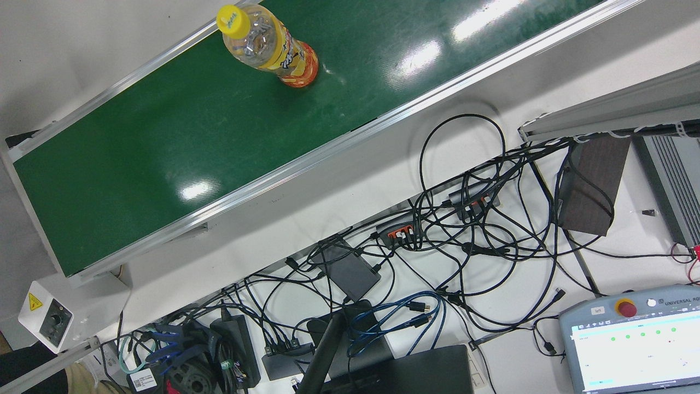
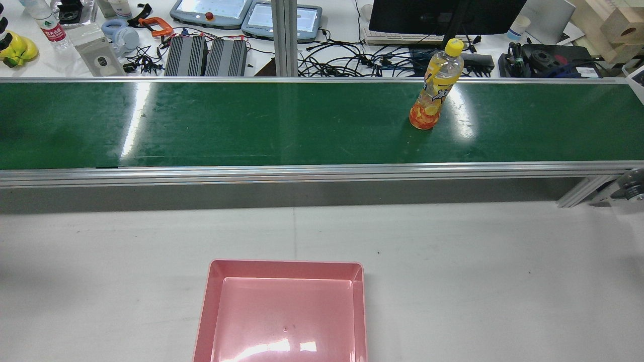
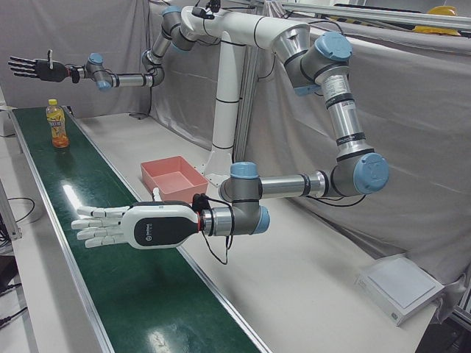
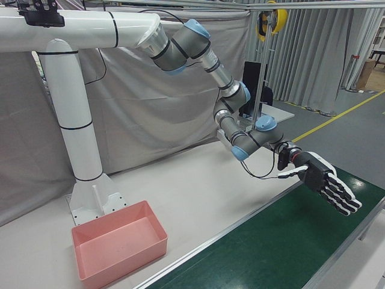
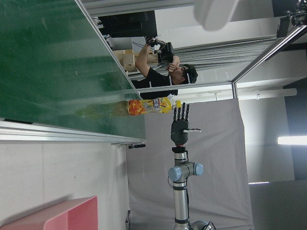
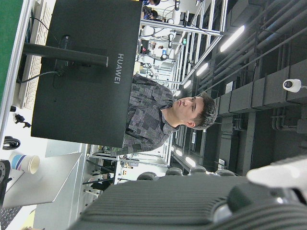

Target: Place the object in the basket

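Note:
An orange-and-yellow drink bottle (image 2: 435, 85) with a yellow cap stands upright on the green conveyor belt (image 2: 251, 125), toward my right side. It also shows in the front view (image 1: 273, 46), the left-front view (image 3: 57, 123) and the left hand view (image 5: 151, 106). The pink basket (image 2: 287, 264) sits empty on the white table, near the pedestal (image 3: 163, 161) (image 4: 120, 259). My right hand (image 3: 33, 68) (image 4: 325, 180) is open, above the belt end past the bottle. My left hand (image 3: 121, 226) is open, flat over the belt, far from the bottle.
Beyond the belt lie tangled cables (image 1: 465, 235), teach pendants (image 2: 211, 10), a monitor (image 2: 443, 15) and power boxes (image 2: 206, 56). Aluminium rails (image 2: 302, 173) edge the belt. An operator (image 5: 163, 79) stands past the belt's far side.

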Motion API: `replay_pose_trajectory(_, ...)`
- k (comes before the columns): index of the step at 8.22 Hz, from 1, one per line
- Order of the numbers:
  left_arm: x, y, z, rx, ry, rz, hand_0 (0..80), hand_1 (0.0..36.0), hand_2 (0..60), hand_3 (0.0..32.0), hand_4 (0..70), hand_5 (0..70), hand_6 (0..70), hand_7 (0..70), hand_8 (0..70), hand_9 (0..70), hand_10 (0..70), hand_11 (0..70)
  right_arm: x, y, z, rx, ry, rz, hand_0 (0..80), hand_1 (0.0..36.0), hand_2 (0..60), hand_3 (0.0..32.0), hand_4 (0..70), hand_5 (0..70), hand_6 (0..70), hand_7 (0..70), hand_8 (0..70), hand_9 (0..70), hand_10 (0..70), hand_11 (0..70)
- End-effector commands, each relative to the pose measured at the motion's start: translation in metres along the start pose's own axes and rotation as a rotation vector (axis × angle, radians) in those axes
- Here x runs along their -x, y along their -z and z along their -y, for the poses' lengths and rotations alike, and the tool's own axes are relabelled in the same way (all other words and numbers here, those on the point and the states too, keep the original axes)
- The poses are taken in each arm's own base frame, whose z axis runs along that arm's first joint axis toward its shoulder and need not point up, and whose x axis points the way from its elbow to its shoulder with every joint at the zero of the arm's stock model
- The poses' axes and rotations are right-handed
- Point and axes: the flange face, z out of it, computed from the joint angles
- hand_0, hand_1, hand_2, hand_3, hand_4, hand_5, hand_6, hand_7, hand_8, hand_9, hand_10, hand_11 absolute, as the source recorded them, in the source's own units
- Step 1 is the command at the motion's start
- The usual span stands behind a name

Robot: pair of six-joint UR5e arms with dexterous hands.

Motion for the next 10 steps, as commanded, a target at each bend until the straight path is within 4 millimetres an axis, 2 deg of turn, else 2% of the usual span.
replay_pose_trajectory(1, 0.0004, 0.0000, 0.0000, 0.000, 0.001, 0.001, 80.0, 14.9, 0.0, 0.0, 0.4, 13.5, 0.0, 0.0, 0.0, 0.0, 0.0, 1.5, 0.0000, 0.0000, 0.0000, 0.000, 0.000, 0.000, 0.0, 0.0, 0.0, 0.0, 0.0, 0.0, 0.0, 0.0, 0.0, 0.0, 0.0, 0.0)
replay_pose_trajectory(10, 0.0003, -0.0002, -0.0007, 0.001, 0.004, 0.000, 79.3, 14.5, 0.0, 0.0, 0.0, 12.7, 0.0, 0.3, 0.0, 0.0, 0.0, 1.6, -0.0001, 0.0002, 0.0007, -0.002, 0.000, 0.000, 0.0, 0.0, 0.0, 0.0, 0.0, 0.0, 0.0, 0.0, 0.0, 0.0, 0.0, 0.0)
